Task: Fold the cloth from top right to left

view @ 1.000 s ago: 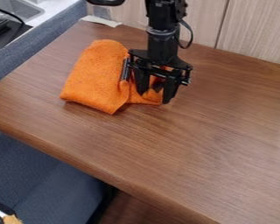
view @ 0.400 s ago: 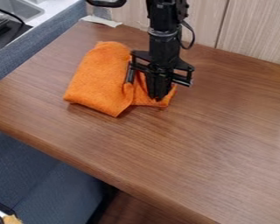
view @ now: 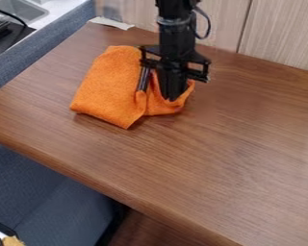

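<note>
Work surface: We had a brown wood-grain bench (view: 201, 158), its front edge running at a slant from the left of the view down to the bottom.
Workpiece: We found the orange cloth (view: 108, 91) on the upper left part of the bench, a broad folded panel at its left and a smaller, bunched section at its right.
Arm position: We had the black arm (view: 174, 38) entering at the top edge and hanging down over the right section of the cloth.
Claw state: We had the claw (view: 173, 98) closed, fingers together, gripping the bunched right section of the cloth.
Cloth condition: We saw folds gathered on both sides of the fingertips and a pointed corner at the lower edge of the left panel.
Adjacent item: We noted a dark rod (view: 144, 79) over the cloth, just left of the claw; we could not tell whether it was attached to the claw.
Surroundings: We had a pale wall panel (view: 278, 33) behind the bench and a sink (view: 18, 9) at the upper left.
</note>
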{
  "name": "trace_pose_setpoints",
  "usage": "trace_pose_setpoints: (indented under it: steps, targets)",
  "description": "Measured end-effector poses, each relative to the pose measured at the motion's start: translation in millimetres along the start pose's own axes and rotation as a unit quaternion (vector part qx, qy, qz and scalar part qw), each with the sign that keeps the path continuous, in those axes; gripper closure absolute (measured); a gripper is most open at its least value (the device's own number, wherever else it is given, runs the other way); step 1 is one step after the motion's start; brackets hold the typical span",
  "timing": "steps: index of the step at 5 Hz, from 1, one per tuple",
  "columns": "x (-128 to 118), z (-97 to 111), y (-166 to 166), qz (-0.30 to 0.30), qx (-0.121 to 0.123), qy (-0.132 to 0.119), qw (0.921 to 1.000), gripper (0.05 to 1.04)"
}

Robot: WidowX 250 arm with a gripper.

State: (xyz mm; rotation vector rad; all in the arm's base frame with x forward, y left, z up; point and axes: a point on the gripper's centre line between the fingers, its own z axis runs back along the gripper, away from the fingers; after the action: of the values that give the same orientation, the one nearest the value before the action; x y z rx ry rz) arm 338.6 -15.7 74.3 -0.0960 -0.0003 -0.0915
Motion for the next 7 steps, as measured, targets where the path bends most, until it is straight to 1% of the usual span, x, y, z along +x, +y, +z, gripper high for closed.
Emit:
trace_pose_setpoints:
  steps: [1,2,3,4,5,6,7]
  targets:
    - [1,34,12,0.005,-0.022,-0.028,0.9993,1.028]
    - [-8,69,32,0.024,-0.012,-0.064,0.9976,1.028]
    - [-19,93,63,0.065,-0.004,-0.096,0.9933,1.028]
    - [-33,98,93,0.104,-0.003,-0.112,0.9882,1.028]
    - [-51,85,121,0.127,0.014,-0.107,0.9860,1.029]
    - [-65,64,141,0.145,0.025,-0.095,0.9846,1.029]
    - [-74,35,151,0.147,0.041,-0.075,0.9854,1.029]
